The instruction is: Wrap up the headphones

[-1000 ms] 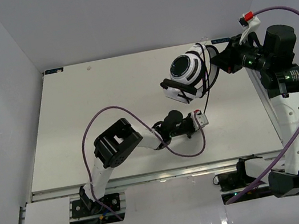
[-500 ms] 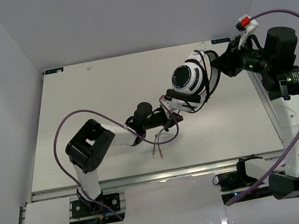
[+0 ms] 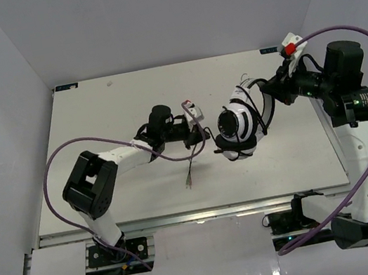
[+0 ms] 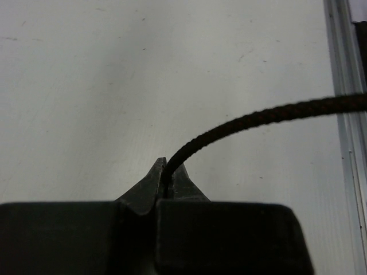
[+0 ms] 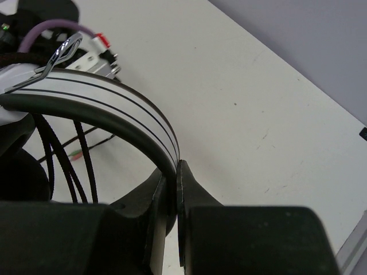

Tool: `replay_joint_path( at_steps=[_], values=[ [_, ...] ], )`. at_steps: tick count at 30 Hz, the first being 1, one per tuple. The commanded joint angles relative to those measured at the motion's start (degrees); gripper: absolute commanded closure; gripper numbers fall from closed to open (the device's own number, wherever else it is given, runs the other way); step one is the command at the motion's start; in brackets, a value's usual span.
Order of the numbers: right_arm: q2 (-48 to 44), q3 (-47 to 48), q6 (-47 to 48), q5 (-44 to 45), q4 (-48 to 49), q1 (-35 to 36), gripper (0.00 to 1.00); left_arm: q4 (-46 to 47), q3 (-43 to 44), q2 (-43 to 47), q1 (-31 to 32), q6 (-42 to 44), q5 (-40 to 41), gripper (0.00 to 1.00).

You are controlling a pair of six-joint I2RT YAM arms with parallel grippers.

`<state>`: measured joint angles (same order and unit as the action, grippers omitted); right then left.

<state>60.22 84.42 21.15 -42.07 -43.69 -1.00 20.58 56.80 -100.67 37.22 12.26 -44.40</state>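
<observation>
The right gripper [image 3: 268, 91] is pressed onto the headband [image 5: 117, 112] of the headphones [image 3: 237, 125]; in the right wrist view the jaws pinch the white-and-black band between them. The headphones hang over the right half of the table [image 3: 95, 117], roughly midway between the far and near edges. One round earcup [image 3: 231, 123] faces upward toward the top camera. Whether the lower earcup touches the surface cannot be told.

The left gripper [image 4: 167, 172] is closed on the cable [image 4: 258, 117]. In the left wrist view the thin black braided strand exits between the fingertips and arcs to the right. In the top view this gripper sits just left of the headphones, near the table centre.

Several cable strands loop across the headband and hang beneath it. The free end drops toward the near edge, with the plugs [image 3: 189, 182] near the middle of that edge.
</observation>
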Motion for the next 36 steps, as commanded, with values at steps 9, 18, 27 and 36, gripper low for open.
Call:
replay_joint_path(
  at_steps=[9, 18, 27, 36],
  values=[
    [-5.2, -6.7, -11.8, 6.1, 11.3, 4.4, 0.92, -13.7, 11.7, -1.9, -1.8, -3.4, -4.8, 1.0],
    [0.6, -4.3, -21.3, 6.8, 12.8, 4.4, 0.92, -12.6, 5.2, 6.2, -1.7, -5.4, -6.0, 1.0],
    [4.3, -5.3, -28.3, 14.4, 13.6, 4.2, 0.92, -12.0, 2.2, 12.5, -1.7, -14.8, -2.6, 1.0],
    [8.2, -3.6, -31.9, 22.5, 12.8, -0.9, 0.92, -22.6, 0.9, 22.9, -1.7, -20.1, -4.5, 1.0]
  ],
)
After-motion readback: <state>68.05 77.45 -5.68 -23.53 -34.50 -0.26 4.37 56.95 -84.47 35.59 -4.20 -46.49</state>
